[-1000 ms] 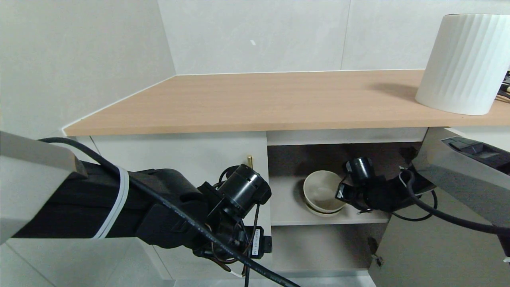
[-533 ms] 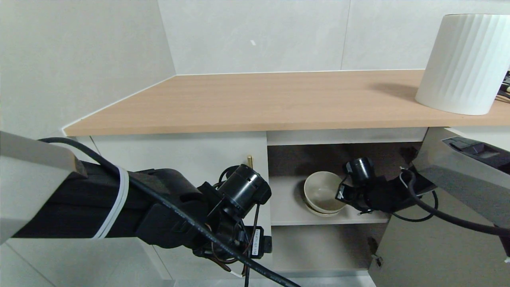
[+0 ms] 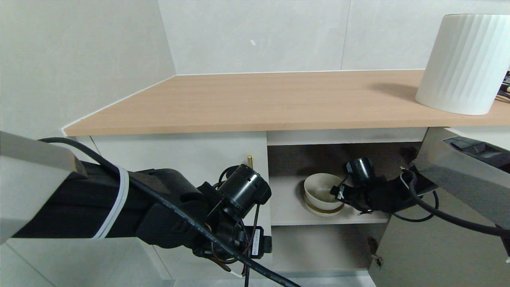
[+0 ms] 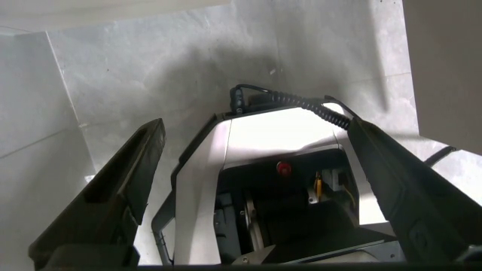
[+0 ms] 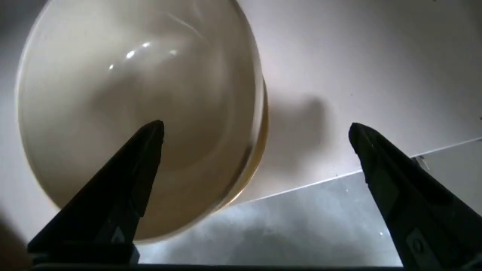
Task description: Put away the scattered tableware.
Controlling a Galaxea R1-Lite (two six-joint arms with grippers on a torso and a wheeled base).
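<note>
Bowl position: the cream bowl (image 3: 322, 193) sits with its opening upward on the upper shelf (image 3: 287, 205) of the open cabinet (image 3: 326, 139) below the bench (image 3: 259, 99). It rests on a second dish (image 3: 318, 211) with a darker rim, whose edge projects from under the bowl.

Right arm: the arm extends into the cabinet from the right. The right gripper (image 5: 256, 132) is at the bowl's right rim, just above the shelf. Its jaws are spread wide and hold nothing. In the right wrist view, one finger (image 5: 113, 196) lies across the bowl's interior and the other finger (image 5: 410, 199) lies over bare shelf beside the bowl. Whether either finger touches the bowl cannot be determined.

Left arm: the arm is held low in front of the closed left door (image 3: 179, 155), well apart from the bowl. The left gripper (image 4: 256, 128) has its jaws spread wide and carries nothing.

Surroundings:
- The right door (image 3: 418, 247) of the cabinet stands open, swung out toward the right.
- A brass bar handle is mounted at the inner edge of the left door, next to the opening.
- A ribbed white container (image 3: 464, 63) stands upright on the right end of the bench, near the front edge.
- The lower compartment (image 3: 318, 247) of the cabinet lies beneath the shelf.
</note>
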